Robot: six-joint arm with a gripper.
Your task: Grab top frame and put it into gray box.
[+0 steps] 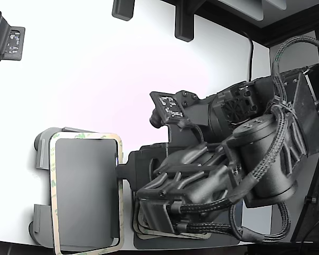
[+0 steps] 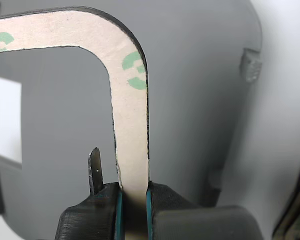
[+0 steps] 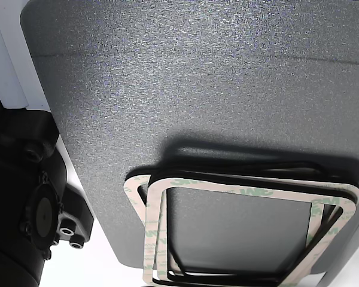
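One gray box [image 1: 42,146], one top frame [image 1: 85,136], one dark mat [image 3: 185,89] and several stacked frames [image 3: 239,191] are being shown.

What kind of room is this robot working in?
Probably a lab or factory test bench: a black robot gripper holds a thin beige frame over a light gray plastic tray on a plain white table.

Exterior overhead; wrist close on gripper [image 2: 134,200]; other view near mat [image 3: 197,89].
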